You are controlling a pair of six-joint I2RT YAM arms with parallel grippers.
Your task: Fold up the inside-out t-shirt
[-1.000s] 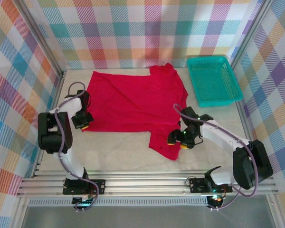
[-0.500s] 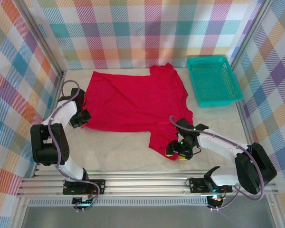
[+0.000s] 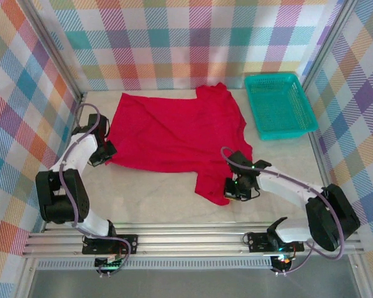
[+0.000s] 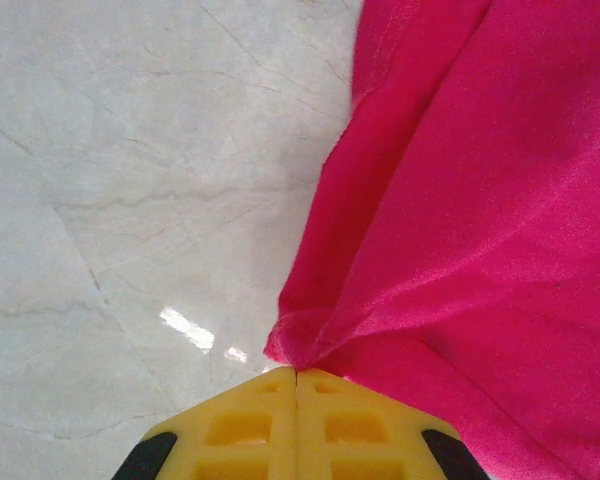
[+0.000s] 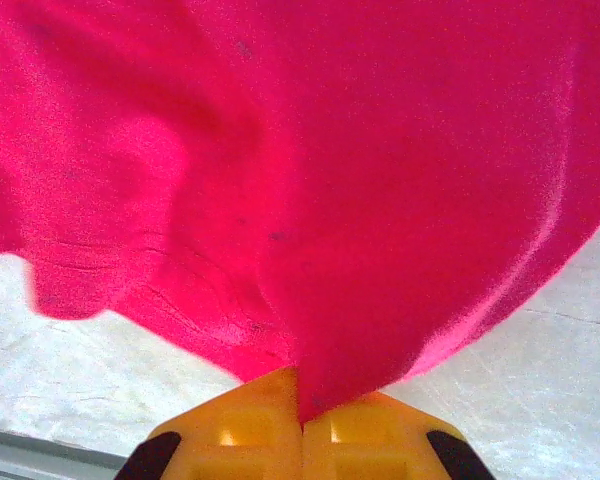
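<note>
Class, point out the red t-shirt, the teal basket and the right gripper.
red t-shirt (image 3: 174, 133), top external view, middle of the spread cloth
teal basket (image 3: 278, 107), top external view, bare mesh floor
right gripper (image 5: 302, 428), right wrist view, where its yellow fingertips meet

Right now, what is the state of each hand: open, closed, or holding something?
Left hand: closed, pinching the edge of the shirt.
Right hand: closed, holding a fold of the shirt.

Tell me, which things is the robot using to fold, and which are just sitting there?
Using: red t-shirt; left gripper and right gripper, each pinching the shirt's edge.
Just sitting there: teal basket, empty, off to the right.
</note>
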